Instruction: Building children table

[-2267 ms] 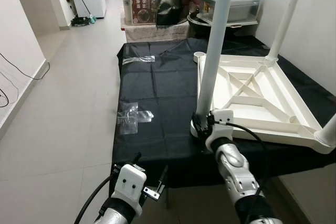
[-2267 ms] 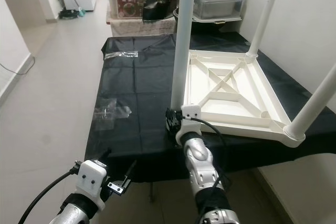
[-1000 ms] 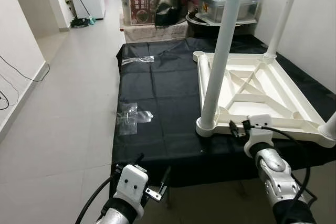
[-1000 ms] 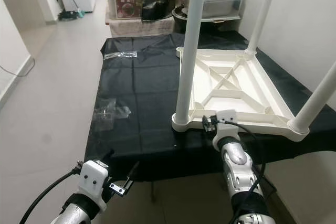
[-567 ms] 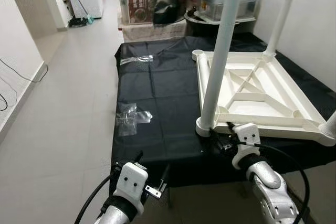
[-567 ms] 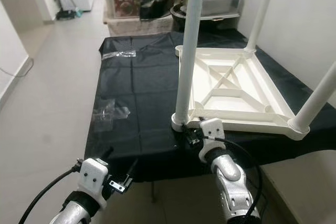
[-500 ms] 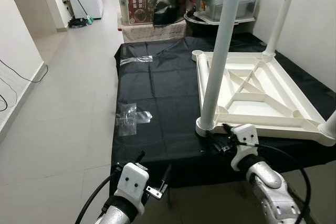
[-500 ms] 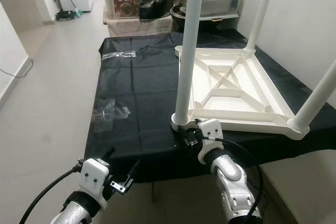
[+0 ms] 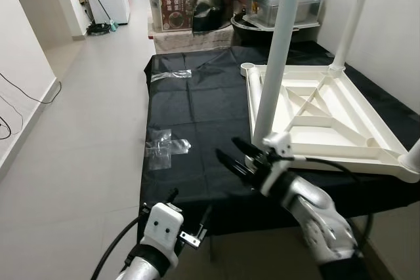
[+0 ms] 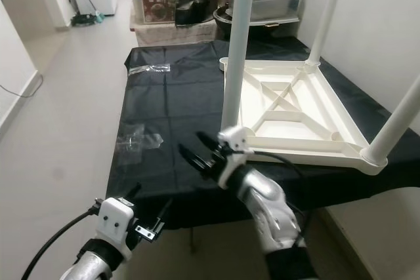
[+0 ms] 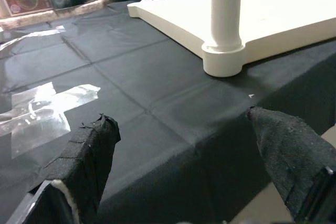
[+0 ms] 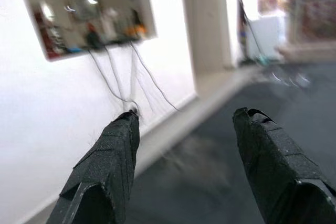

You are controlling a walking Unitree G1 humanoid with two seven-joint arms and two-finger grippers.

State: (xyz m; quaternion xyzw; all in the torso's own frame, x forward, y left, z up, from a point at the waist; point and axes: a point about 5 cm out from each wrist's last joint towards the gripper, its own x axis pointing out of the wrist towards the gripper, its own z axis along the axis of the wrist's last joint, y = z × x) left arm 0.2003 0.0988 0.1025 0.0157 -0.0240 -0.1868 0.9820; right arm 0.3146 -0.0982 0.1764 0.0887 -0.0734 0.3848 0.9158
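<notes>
The white children's table top [image 9: 341,129] lies upside down on a black-covered table [image 9: 197,109]. A white leg [image 9: 275,50] stands in its near-left corner socket, and two more legs [image 9: 354,18] [image 9: 413,155] stand at the far-right and near-right corners. The far-left socket [image 9: 249,68] holds no leg. My right gripper [image 9: 226,147] is open over the black cloth, just left of the near-left leg, pointing left and touching nothing. Low in front of the table's near edge, my left gripper [image 9: 190,206] is open and holds nothing; its wrist view faces the leg's base [image 11: 224,59].
Strips of clear tape lie on the left half of the cloth. Storage boxes and a pot [image 9: 180,1] crowd the far end. A white wall runs along the right. Open tiled floor [image 9: 79,129] lies to the left, with a cable by the wall.
My right gripper has left the base of the near-left leg and swung left over the cloth, turning to point left. The leg stays upright in its socket. The left arm has barely moved.
</notes>
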